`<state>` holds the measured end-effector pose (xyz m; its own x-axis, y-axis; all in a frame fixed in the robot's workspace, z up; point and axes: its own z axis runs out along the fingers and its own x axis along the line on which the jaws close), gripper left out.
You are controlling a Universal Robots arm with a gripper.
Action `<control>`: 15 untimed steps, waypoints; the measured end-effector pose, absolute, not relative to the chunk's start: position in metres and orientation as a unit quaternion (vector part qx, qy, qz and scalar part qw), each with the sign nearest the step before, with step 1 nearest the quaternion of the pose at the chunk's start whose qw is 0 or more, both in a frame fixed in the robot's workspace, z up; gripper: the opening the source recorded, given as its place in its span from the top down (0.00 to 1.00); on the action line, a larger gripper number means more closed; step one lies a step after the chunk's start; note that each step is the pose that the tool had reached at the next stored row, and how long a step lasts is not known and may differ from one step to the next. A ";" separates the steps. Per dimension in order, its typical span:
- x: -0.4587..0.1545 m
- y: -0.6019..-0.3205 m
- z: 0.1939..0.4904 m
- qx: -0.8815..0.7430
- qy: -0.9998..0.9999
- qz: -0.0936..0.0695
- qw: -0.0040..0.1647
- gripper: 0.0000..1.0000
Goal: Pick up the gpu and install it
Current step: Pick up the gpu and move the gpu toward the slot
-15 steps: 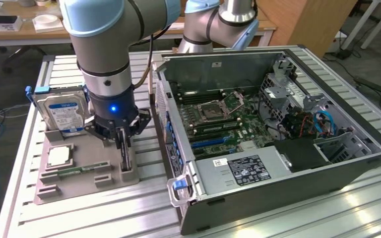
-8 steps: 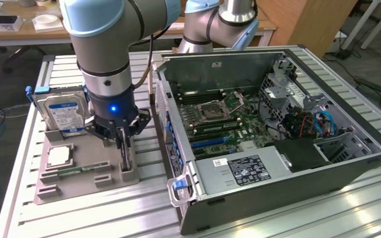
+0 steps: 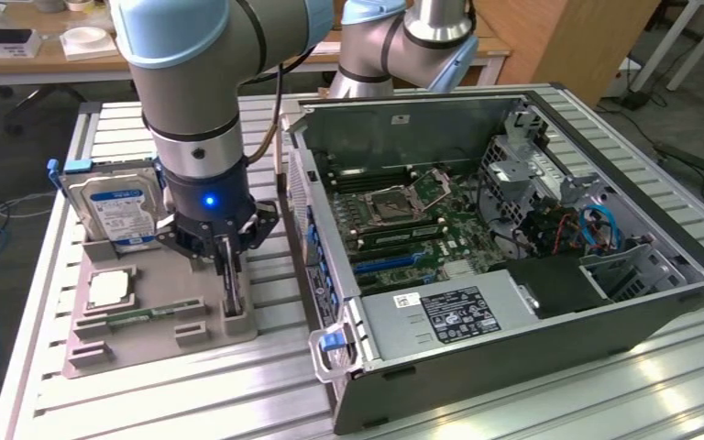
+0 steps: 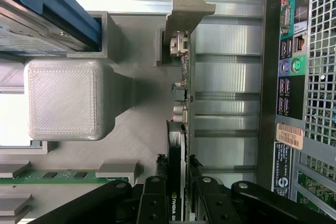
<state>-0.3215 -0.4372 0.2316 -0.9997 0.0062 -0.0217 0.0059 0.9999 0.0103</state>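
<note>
The gpu (image 3: pixel 232 302) is a thin black card standing on edge in a slot of the grey holder tray (image 3: pixel 95 344), at the tray's side nearest the computer. My gripper (image 3: pixel 227 270) is straight above it, and its black fingers (image 3: pixel 217 261) reach down along the card's two faces. In the wrist view the gpu (image 4: pixel 181 124) is edge-on, its silver bracket (image 4: pixel 186 9) at the far end. There my gripper (image 4: pixel 178 198) is shut on the card, one finger (image 4: pixel 153 200) pressed against each side. The card still sits in its slot.
The open computer case (image 3: pixel 645 302) lies at the exterior view's right, its motherboard (image 3: pixel 407 215) exposed with blue slots. Its rear port panel (image 4: pixel 291 77) is close beside the card. The tray also holds a hard drive (image 3: pixel 120 211), a processor (image 3: pixel 107 289) and a green memory stick (image 3: pixel 144 316).
</note>
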 end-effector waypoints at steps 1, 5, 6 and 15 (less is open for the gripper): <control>-0.321 -0.437 0.232 0.003 1.000 0.005 0.011 0.74; -0.321 -0.437 0.232 0.003 1.000 0.005 0.011 0.74; -0.321 -0.437 0.232 0.003 1.000 0.005 0.011 0.74; -0.321 -0.437 0.239 0.003 1.000 0.008 0.011 0.74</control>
